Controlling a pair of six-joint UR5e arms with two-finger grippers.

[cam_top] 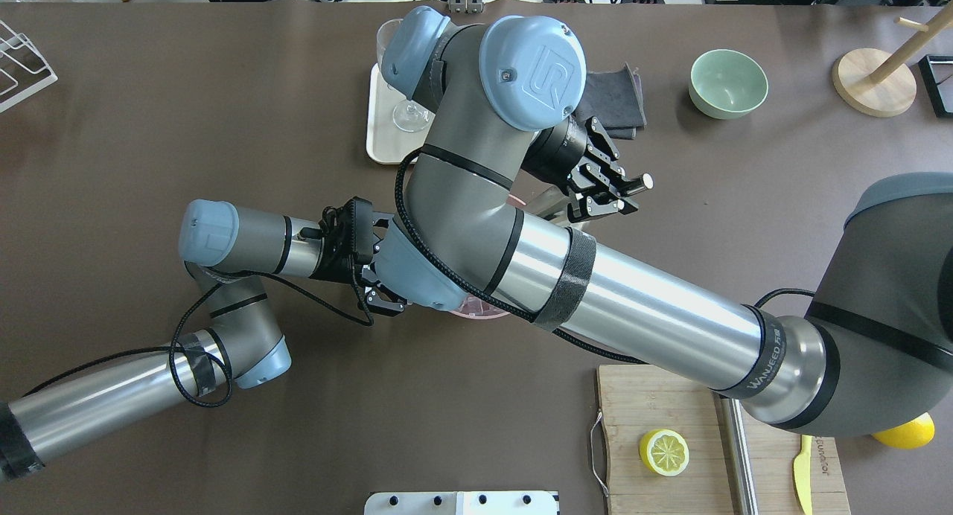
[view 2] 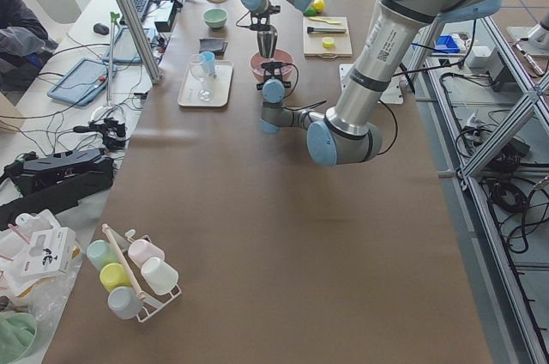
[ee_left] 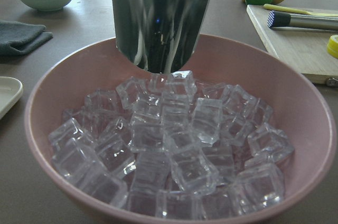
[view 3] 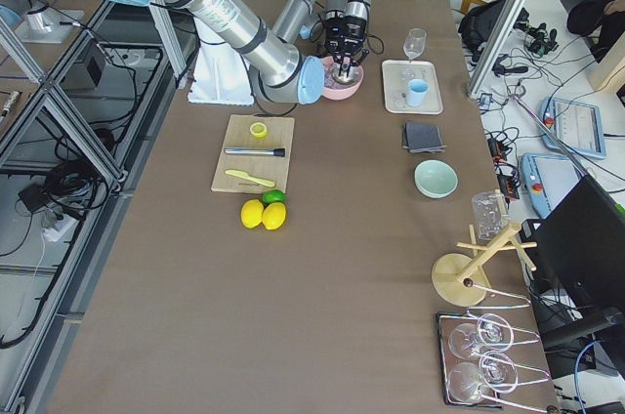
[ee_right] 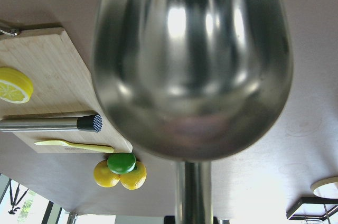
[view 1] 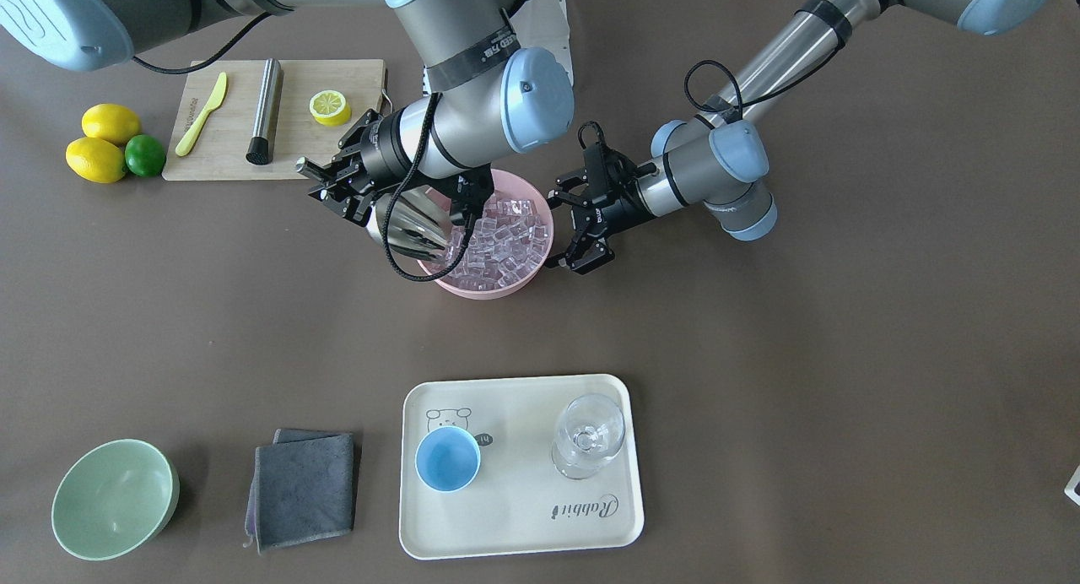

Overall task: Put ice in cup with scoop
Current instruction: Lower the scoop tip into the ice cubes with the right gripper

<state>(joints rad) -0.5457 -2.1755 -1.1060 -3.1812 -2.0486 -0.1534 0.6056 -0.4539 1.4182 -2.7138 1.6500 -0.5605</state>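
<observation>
Left wrist view: scoop (ee_left: 161,18) near-upright, mouth down, tip at ice (ee_left: 174,145).

The ice (view 1: 502,238) lies in the bowl (view 1: 485,290), with the scoop (view 1: 410,223) tip against it. Nearer the front camera, the cup (view 1: 447,457) and glass (view 1: 588,436) stand apart on the tray (view 1: 523,525), a cloth (view 1: 302,487) and second bowl (view 1: 114,500) off to the cup's side.

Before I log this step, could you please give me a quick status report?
Right gripper shut on scoop, tip against ice in pink bowl. Left gripper open beside bowl. Cup on tray, empty. Stemmed glass stands beside it, apart.
</observation>
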